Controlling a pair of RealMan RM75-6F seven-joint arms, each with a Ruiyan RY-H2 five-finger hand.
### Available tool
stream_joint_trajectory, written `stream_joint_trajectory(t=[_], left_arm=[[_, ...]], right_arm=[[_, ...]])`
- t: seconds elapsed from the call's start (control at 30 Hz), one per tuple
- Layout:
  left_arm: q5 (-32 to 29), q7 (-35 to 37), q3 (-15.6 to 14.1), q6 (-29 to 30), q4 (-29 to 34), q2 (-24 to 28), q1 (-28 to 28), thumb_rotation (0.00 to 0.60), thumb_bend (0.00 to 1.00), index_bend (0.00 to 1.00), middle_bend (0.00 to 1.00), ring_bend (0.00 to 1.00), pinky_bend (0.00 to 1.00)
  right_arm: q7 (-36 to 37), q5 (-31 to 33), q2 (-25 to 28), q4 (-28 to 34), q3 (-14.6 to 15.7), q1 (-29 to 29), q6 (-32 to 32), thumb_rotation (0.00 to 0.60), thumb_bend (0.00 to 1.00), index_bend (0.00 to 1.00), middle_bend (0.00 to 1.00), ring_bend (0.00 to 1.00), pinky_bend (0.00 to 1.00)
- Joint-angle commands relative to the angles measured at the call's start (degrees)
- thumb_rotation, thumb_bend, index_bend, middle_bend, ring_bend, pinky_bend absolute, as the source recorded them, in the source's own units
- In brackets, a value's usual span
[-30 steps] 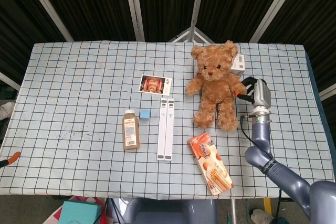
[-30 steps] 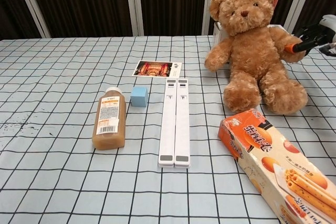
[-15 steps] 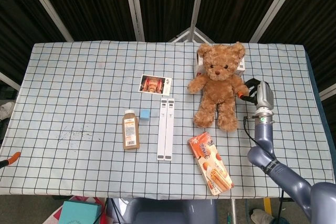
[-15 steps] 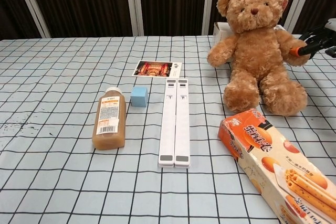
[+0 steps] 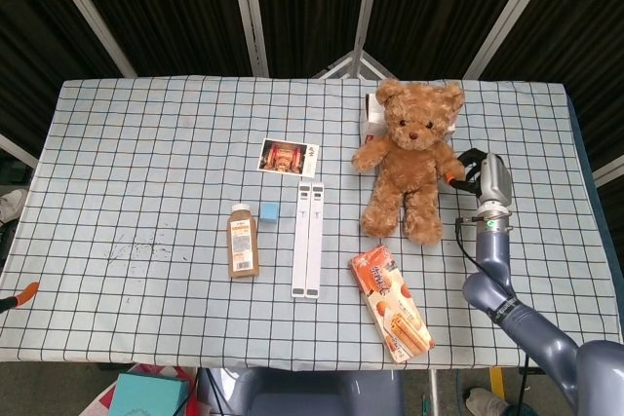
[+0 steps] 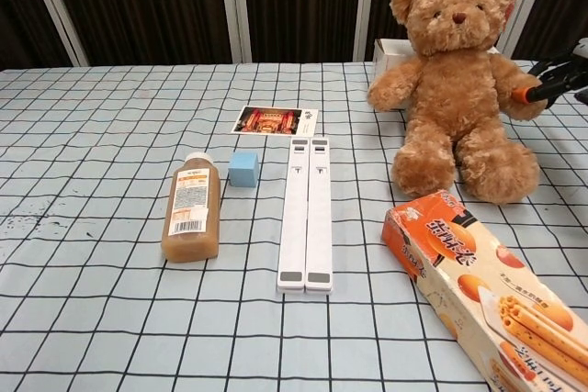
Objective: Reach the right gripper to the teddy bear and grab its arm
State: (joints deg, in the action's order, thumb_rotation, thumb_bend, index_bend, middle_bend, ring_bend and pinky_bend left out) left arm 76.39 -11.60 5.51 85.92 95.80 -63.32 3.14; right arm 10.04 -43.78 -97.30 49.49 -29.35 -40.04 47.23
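Note:
The brown teddy bear (image 5: 409,158) (image 6: 457,80) sits upright on the checked cloth at the right of the table. My right hand (image 5: 473,170) (image 6: 557,74) is at the bear's side and grips the end of its outstretched arm (image 5: 448,159) (image 6: 516,90); dark fingers with orange tips close around the paw. The forearm rises from the table's front right edge. A finger of my left hand shows at the left edge of the head view.
An orange biscuit box (image 5: 392,304) (image 6: 469,282) lies in front of the bear. Left of it are two white bars (image 5: 308,239), a brown bottle (image 5: 242,241), a small blue cube (image 5: 269,212) and a photo card (image 5: 289,157). A white box (image 6: 390,47) stands behind the bear.
The bear's upper body has shifted to the right, drawn by the arm my right hand holds; the hand moved right with it. The other objects stayed put.

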Motion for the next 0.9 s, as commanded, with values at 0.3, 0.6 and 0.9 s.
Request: stream_joint_trajectory(t=[0.3, 0.6, 0.9], left_arm=[[0.5, 0.6, 0.0, 0.5, -0.1, 0.2, -0.1, 0.600, 0.24, 0.12, 0.00, 0.00, 0.03], [0.0, 1.1, 0.2, 0.3, -0.2, 0.4, -0.2, 0.600, 0.24, 0.12, 0.00, 0.00, 0.03], [0.5, 2.1, 0.1, 0.6, -0.2, 0.7, -0.4, 0.600, 0.24, 0.12, 0.00, 0.00, 0.03]], right_arm=[[-4.3, 1.0, 0.3, 0.0, 1.1, 0.3, -0.5, 0.600, 0.32, 0.45, 0.53, 0.45, 0.00], [-8.5, 1.2, 2.1, 2.5, 2.4, 0.7, -0.8, 0.600, 0.32, 0.17, 0.28, 0.19, 0.00], [-9.3, 3.4, 12.3, 16.8, 2.6, 4.8, -3.5, 0.600, 0.32, 0.03, 0.17, 0.08, 0.00]])
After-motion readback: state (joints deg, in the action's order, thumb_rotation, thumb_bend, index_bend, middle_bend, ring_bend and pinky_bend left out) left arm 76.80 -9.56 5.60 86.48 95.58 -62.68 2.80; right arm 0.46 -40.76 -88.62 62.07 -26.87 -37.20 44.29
